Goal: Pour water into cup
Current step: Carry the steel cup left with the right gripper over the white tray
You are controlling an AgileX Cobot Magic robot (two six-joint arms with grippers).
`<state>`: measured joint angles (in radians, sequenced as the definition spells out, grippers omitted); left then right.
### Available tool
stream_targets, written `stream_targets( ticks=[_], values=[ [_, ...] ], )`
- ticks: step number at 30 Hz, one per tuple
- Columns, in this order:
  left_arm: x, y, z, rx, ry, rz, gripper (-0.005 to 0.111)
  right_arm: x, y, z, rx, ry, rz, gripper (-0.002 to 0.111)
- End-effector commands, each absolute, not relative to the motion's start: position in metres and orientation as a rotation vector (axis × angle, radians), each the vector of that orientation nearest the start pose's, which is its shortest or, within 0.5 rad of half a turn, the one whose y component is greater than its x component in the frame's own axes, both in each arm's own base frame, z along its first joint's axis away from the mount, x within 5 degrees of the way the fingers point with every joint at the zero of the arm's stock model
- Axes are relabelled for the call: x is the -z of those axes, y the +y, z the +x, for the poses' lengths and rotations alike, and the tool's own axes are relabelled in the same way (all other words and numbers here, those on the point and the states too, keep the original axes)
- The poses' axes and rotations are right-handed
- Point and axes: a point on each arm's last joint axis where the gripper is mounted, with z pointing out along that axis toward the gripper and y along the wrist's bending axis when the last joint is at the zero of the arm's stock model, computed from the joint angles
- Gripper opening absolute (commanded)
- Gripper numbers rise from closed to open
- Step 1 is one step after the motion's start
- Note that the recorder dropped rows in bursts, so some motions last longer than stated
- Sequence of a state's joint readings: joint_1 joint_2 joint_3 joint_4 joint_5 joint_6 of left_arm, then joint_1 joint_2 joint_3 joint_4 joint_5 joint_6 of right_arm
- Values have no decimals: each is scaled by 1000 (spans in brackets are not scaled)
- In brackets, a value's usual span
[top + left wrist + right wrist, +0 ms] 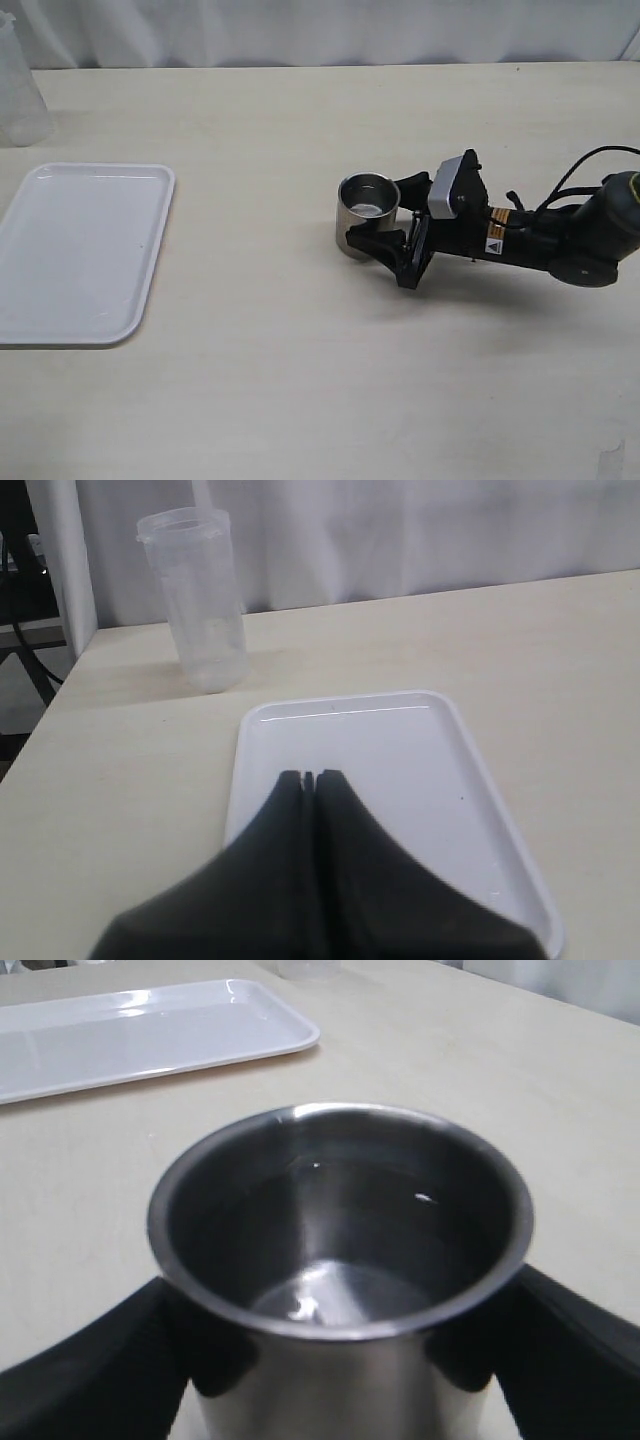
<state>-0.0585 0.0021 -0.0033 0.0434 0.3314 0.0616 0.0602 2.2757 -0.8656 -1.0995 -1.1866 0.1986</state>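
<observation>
Cup (340, 1260) upright on desk (300, 380), right of centre, axis vertical. Right gripper (378, 212) reaches in from the right, wide-set, one finger pressed to each side of the wall: it has hold of the cup. Shallow shiny pool of water (330, 1300) in its bottom. Left gripper (310, 778) fully closed, empty, above bare white tray (350, 740). Plastic beaker (195, 600) just beyond the tray, well apart from cup, nearer left arm; contents unclear.

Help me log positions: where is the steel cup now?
In the exterior view the cup stands right of centre, between the right gripper's fingers, far from the white tray.
</observation>
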Motion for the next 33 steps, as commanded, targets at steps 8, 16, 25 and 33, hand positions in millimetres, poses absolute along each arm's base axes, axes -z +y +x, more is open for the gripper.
stream_targets(
  ticks=[8,16,25,33],
  values=[
    [-184,-2,54,-37,1801,127,0,-70,96,340,-740,1553,-977,4],
    [-184,-2,54,-37,1801,127,0,-77,115,345,-788,1525,-987,4],
    [-184,-2,54,-37,1801,127,0,-90,168,359,-815,1501,-1085,4],
    [-184,-2,54,-37,1801,127,0,-108,219,362,-867,1445,-1129,4]
  ],
)
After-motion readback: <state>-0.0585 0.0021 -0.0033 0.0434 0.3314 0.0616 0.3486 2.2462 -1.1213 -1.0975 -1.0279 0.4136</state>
